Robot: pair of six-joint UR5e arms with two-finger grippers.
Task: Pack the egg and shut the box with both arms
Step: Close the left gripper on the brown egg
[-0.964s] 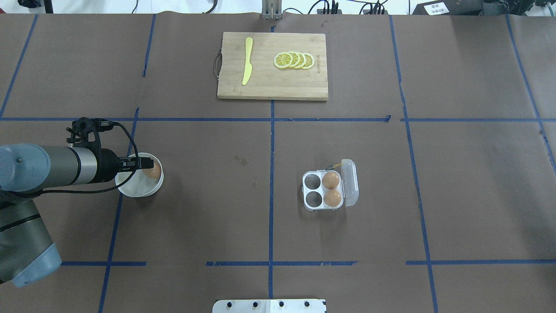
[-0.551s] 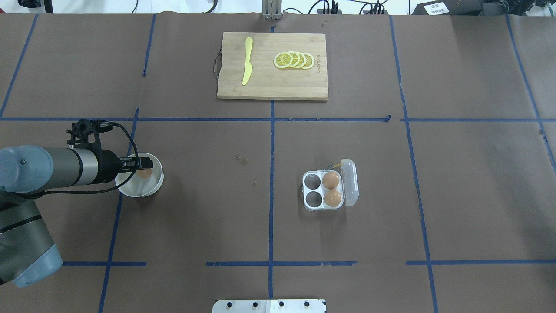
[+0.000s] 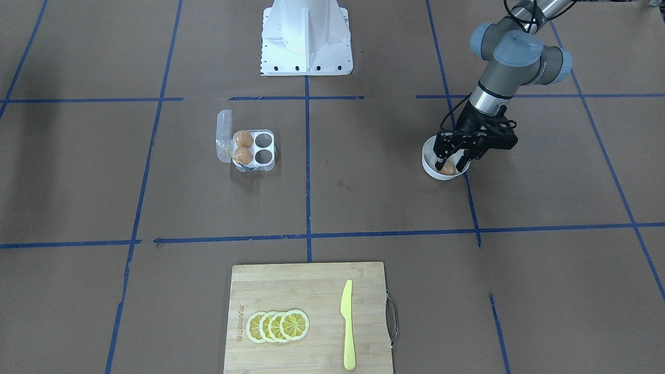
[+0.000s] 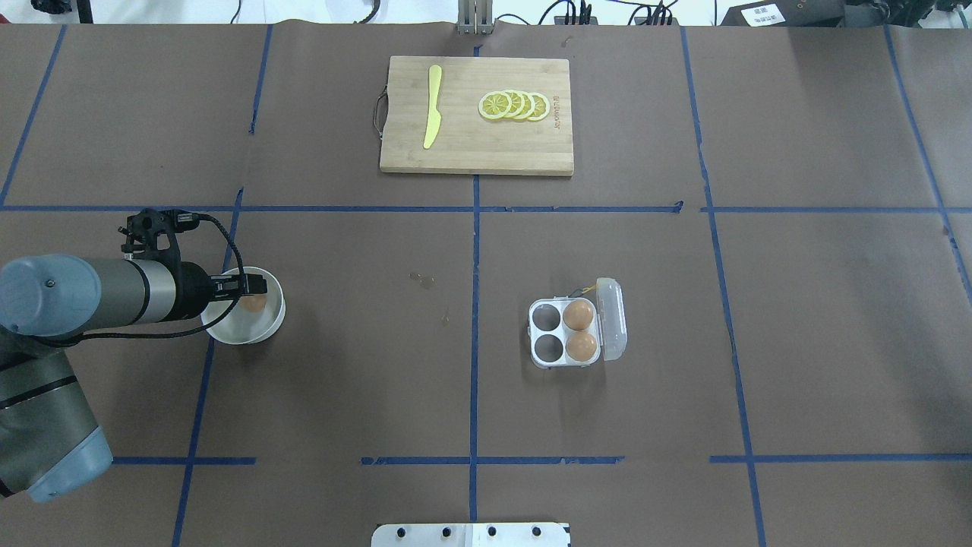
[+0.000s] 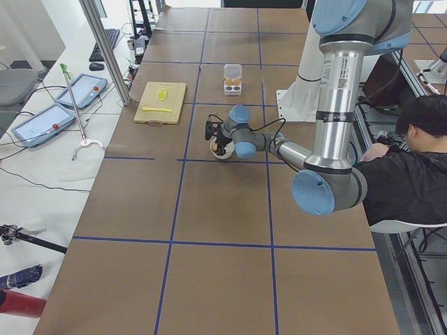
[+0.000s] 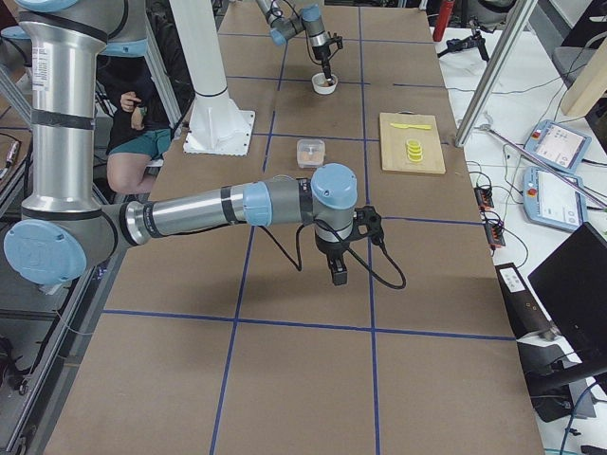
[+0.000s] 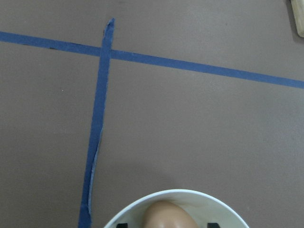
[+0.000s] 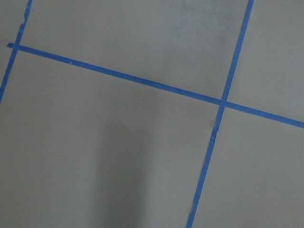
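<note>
Resting in bowl (image 7: 205,204), smooth orange-brown egg (image 7: 164,216)

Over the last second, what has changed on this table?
The left end effector edged slightly down and toward the robot's right over the white bowl. The egg in the bowl now sits a bit further to the robot's left, between the open jaws, and no grip shows yet. The box and the cutting board stayed put.
</note>
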